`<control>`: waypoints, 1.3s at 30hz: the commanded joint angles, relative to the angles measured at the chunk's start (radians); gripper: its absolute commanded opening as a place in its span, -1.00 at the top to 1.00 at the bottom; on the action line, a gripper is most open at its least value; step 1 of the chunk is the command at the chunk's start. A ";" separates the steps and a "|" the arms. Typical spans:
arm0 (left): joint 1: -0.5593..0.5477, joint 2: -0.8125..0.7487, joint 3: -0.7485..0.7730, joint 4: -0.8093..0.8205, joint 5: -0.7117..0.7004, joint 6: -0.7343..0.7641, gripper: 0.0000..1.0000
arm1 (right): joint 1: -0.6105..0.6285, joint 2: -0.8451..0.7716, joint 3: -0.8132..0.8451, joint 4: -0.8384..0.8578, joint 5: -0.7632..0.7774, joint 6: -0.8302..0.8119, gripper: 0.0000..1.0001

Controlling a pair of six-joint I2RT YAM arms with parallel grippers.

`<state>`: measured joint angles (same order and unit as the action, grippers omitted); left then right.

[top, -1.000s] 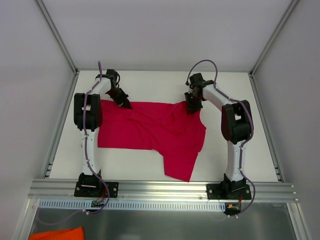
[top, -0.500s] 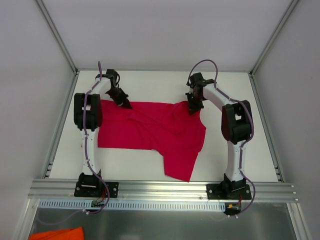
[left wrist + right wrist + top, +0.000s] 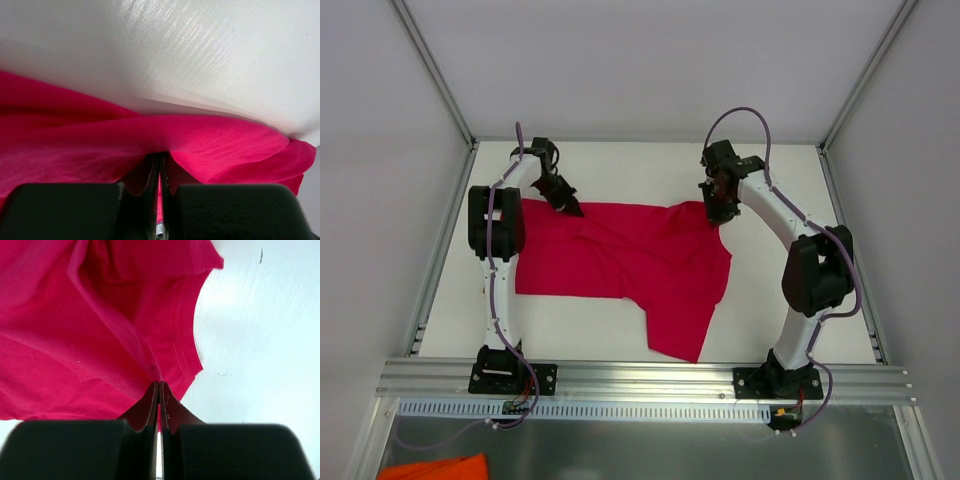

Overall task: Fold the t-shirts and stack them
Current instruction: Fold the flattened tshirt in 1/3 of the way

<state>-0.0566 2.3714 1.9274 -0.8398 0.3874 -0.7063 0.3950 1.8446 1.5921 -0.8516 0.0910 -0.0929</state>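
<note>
We held our left claw and right claw each closed tight on the soft crimson-red t-shirt's far edge, probably to stretch it flat.

White table fills the middle, plain grey walls closing in far, left and right, aluminium rail running along the near edge, soft even light.

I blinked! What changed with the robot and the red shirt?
The right hand pinched shut on a far corner of the shirt, and its elbow swung out to the right. The left hand stayed shut on the far edge; the shirt barely moved.
</note>
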 commanded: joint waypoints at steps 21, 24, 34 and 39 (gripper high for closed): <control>0.037 0.071 0.090 -0.005 -0.015 0.010 1.00 | 0.108 -0.038 0.085 -0.395 0.093 0.128 0.98; 0.037 0.068 0.090 -0.008 -0.015 0.013 1.00 | 0.111 -0.035 0.092 -0.415 0.127 0.119 0.98; 0.038 0.052 0.094 -0.016 -0.016 0.018 1.00 | 0.113 -0.001 0.092 -0.475 0.148 0.101 0.96; 0.038 0.043 0.090 -0.022 -0.015 0.024 1.00 | 0.114 -0.045 0.062 -0.419 0.127 0.101 0.37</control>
<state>-0.0315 2.4153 1.9968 -0.8547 0.4175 -0.7052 0.5037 1.8565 1.6691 -1.2526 0.2050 0.0093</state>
